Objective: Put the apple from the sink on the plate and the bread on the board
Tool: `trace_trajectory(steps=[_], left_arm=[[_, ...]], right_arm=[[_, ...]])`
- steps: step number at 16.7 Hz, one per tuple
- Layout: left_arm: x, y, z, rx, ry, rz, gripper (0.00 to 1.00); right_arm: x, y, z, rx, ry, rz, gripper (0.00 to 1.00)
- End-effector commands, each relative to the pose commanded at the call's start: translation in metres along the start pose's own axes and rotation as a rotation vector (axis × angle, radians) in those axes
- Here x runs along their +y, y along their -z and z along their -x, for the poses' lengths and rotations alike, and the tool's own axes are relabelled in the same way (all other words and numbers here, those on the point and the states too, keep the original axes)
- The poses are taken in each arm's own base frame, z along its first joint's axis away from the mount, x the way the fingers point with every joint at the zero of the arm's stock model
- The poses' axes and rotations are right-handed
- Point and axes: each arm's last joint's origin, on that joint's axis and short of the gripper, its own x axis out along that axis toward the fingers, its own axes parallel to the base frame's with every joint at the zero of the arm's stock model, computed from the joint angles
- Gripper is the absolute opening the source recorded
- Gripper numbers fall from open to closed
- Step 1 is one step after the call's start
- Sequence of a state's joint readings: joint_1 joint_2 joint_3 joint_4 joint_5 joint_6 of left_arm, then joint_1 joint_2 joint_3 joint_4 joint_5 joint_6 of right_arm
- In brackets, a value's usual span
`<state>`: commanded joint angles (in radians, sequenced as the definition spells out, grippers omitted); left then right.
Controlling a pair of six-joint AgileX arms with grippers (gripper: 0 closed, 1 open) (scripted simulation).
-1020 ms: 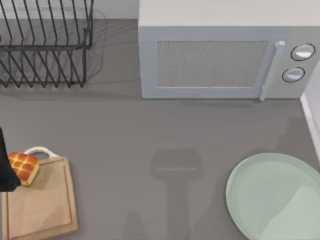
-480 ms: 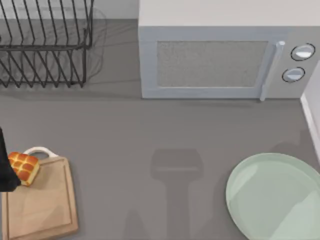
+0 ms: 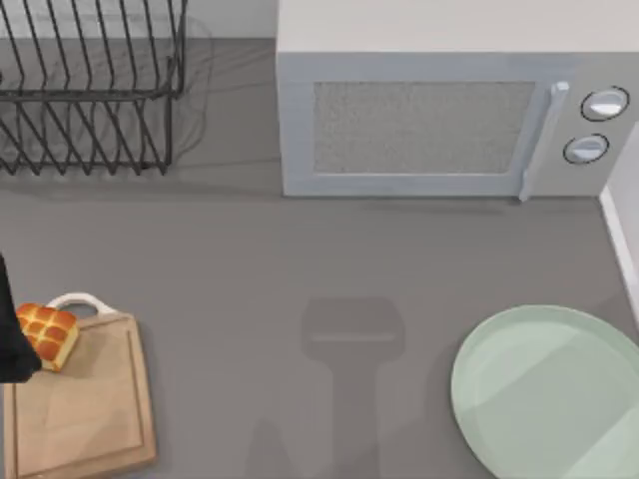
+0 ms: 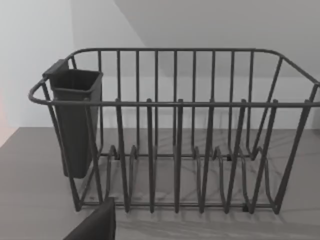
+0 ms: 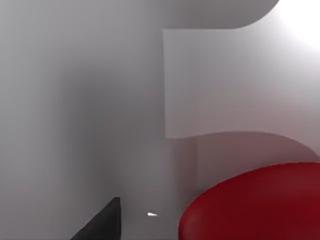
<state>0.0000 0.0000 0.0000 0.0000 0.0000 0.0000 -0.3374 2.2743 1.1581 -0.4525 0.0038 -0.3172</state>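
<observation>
Judging from how things lie, two jobs are open at once, so take them by size. The plate (image 3: 544, 394) sits bare at the worktop's near right, waiting. The board (image 3: 85, 404) lies at the near left, and the bread (image 3: 47, 334) overlaps its handle-end corner beside the white loop — whether it rests there or hangs just above it, I cannot tell. The left tool (image 3: 12, 344) is the dark shape touching the bread at the top view's left edge; how far it is open, or whether it grips the bun, I cannot tell. Best to settle the bun further in on the wood before letting go. The apple (image 5: 255, 202) lies in the sink (image 5: 110, 100), close under the right tool (image 5: 102, 222) (one dark finger shows; its opening I cannot tell) — centre over the fruit before closing, since a glossy round thing will likely roll.
</observation>
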Motion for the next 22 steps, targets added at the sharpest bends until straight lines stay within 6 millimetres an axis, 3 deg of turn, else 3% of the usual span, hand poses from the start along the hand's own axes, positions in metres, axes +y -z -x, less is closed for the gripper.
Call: trace_trajectory(steps=[4, 17, 22], left_arm=[[0.0000, 0.0000, 0.0000, 0.000, 0.000, 0.000, 1.00], [0.0000, 0.0000, 0.0000, 0.000, 0.000, 0.000, 1.00], [0.0000, 0.0000, 0.0000, 0.000, 0.000, 0.000, 1.00]], right_arm=[[0.0002, 0.0006, -0.0020, 0.002, -0.001, 0.000, 1.00], [0.0002, 0.0006, -0.0020, 0.002, -0.001, 0.000, 0.02], [0.0002, 0.0006, -0.0020, 0.002, -0.001, 0.000, 0.00]])
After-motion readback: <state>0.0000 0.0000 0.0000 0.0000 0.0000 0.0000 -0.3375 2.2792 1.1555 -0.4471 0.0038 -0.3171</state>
